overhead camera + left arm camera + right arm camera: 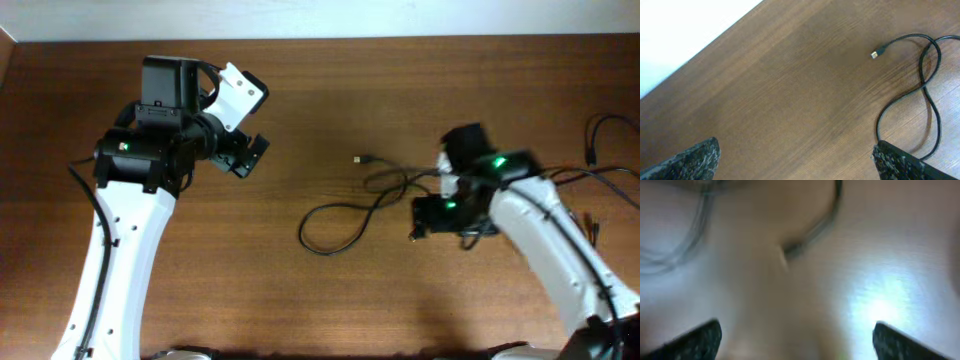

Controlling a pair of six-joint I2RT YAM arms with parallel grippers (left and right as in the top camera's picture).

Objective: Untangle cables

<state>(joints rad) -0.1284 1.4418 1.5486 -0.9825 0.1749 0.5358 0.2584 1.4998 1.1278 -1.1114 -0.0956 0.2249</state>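
Both spread wide: your left gripper (pixel 795 161) near the far edge, your right gripper (pixel 796 340) at the cables (pixel 345 216), right side.

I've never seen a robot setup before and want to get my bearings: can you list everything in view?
table: one, brown wood, under everything
cable loop: one, black, table centre
plug end: one, metal-tipped, above the loop
other cables: count unclear, black, around the right arm and out to the right edge
white strip: one, along the top edge
left arm: one, white and black, left side
right arm: one, white and black, right side
left gripper: open, over bare wood
right gripper: open, blurred view, over a cable
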